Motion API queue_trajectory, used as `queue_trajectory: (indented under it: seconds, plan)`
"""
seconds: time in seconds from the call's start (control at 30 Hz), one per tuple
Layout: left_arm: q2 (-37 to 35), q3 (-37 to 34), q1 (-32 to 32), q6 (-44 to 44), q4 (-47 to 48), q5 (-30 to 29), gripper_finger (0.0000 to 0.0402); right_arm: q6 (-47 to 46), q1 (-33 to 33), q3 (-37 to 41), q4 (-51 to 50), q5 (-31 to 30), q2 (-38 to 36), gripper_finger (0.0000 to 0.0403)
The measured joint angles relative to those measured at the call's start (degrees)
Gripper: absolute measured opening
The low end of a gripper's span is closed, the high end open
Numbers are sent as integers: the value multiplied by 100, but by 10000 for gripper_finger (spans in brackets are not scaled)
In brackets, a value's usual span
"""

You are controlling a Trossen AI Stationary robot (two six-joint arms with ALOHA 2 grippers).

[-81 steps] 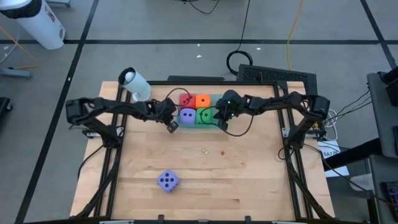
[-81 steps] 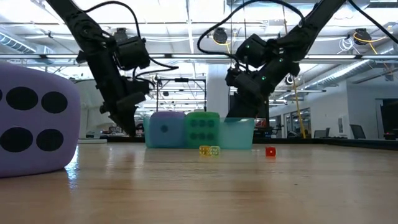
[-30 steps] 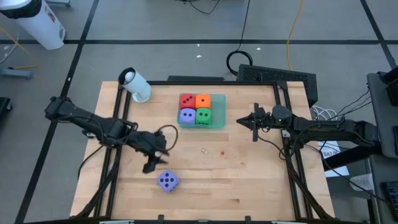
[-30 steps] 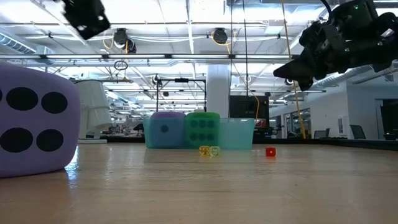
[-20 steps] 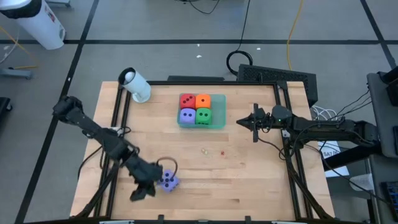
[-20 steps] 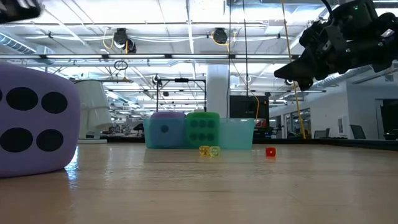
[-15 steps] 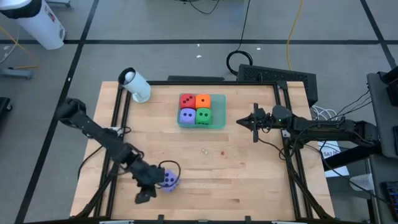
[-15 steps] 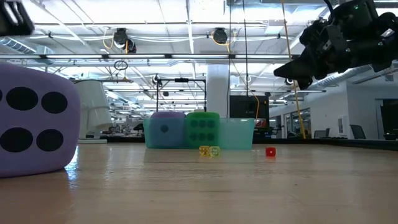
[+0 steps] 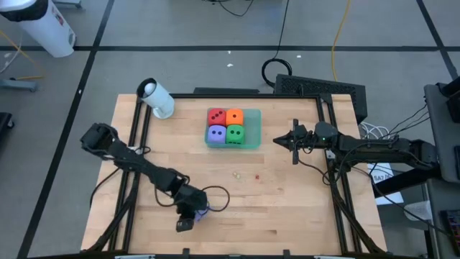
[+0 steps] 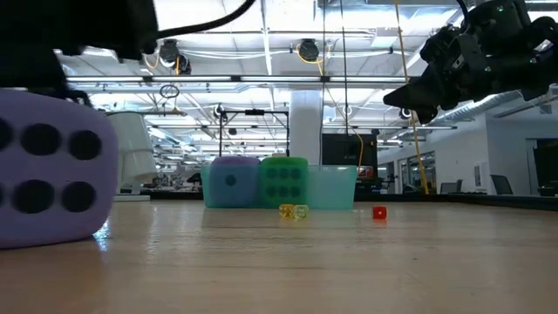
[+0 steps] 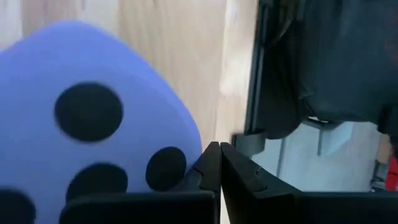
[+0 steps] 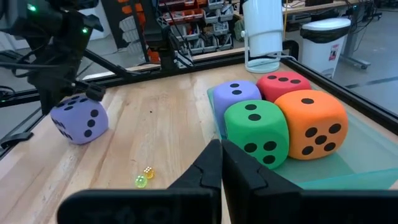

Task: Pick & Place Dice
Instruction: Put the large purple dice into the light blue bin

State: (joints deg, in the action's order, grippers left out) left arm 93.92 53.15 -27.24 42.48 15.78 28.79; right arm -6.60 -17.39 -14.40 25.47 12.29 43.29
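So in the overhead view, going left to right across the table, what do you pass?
White cylinder → left hand at the loose purple die → teal tray with four dice → right hand.

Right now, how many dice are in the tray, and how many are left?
Four dice sit in the teal tray. The last purple die lies loose on the table; the left end effector is shut beside it, not gripping it. One left.

Grey floor [image 9: 180, 43] with dark lines — wooden table [image 9: 287, 208] — bright ceiling lights [image 10: 261, 35]
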Motion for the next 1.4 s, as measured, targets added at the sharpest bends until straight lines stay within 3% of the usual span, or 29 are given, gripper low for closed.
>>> queue_trajectory:
  seconds: [0.27,0.5,0.67,0.77,0.87,1.0,1.1,1.23,1.4]
  plan:
    - [68,2,567,-700,-269,-252,15,-19,84,-2,0,2,2,0]
    - [51,88,778,-1021,-184,-57,6,-17,105,-4,-2,7,2,0]
    - [51,671,757,-1373,-25,-29,7,-12,105,-6,-2,7,2,0]
    - [51,1277,797,-1848,537,-66,3,-6,105,-6,-2,7,2,0]
    - [51,1973,794,-2357,1634,-652,10,-3,105,-6,-2,4,2,0]
    - [49,2748,618,-2840,3221,-2324,16,20,105,-6,-8,4,2,0]
    - [45,3012,431,-2997,3945,-3181,18,20,105,-6,-72,4,2,0]
    - [45,3038,345,-3150,4083,-3266,46,42,105,-6,-149,4,2,0]
    - [56,3038,343,-3050,3915,-3138,131,44,105,-6,-184,2,2,0]
